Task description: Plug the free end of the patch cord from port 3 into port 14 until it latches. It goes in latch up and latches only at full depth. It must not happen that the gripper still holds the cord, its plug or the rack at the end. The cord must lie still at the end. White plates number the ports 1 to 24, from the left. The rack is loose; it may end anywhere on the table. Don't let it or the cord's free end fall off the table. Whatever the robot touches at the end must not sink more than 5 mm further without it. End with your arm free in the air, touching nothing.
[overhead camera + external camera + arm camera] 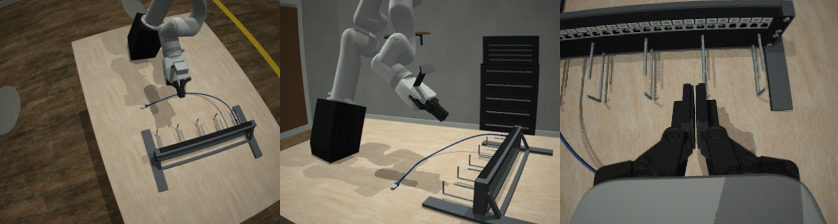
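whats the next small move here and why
Probably open the hand and swing it toward the cord's free plug. The hand is shut on nothing and raised above the blue cord, while the plug lies loose on the table, away from the rack.

You're looking at a workshop or lab. Behind the table (pixel 319 194) stands a black drawer cabinet (pixel 509 84) against a grey wall (pixel 461 39); around the table runs a wood floor (pixel 39 162) with a yellow line (pixel 249 33).
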Robot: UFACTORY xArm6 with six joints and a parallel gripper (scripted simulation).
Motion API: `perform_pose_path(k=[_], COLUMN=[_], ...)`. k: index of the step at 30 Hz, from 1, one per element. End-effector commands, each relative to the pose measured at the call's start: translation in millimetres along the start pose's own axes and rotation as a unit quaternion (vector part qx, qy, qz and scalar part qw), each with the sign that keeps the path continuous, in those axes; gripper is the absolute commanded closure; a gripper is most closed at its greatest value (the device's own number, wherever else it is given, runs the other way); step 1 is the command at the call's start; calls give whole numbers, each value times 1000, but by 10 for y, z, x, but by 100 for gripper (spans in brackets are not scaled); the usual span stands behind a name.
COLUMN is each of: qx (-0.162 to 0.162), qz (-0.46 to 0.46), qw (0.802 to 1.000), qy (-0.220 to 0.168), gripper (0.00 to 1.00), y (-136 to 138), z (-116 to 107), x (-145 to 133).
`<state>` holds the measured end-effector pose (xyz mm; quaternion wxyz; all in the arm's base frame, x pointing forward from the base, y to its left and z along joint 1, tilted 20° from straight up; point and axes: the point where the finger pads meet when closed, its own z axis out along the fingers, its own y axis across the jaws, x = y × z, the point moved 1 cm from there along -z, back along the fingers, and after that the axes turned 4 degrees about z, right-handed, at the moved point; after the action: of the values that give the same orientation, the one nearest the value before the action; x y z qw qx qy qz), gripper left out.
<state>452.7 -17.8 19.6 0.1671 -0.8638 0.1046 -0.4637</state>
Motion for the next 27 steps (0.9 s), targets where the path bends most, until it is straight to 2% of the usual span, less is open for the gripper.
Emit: perform_pose_path(k=[1,10,21,27], qx=[2,2,2,2], qz=[-1,-1,-1,-1], qw=[1000,1000,1000,1000], qy=[1,1,1,1], gripper=[100,100,100,100], y=[265,591,629,628], z=[11,12,26,264], x=[38,61,64,64])
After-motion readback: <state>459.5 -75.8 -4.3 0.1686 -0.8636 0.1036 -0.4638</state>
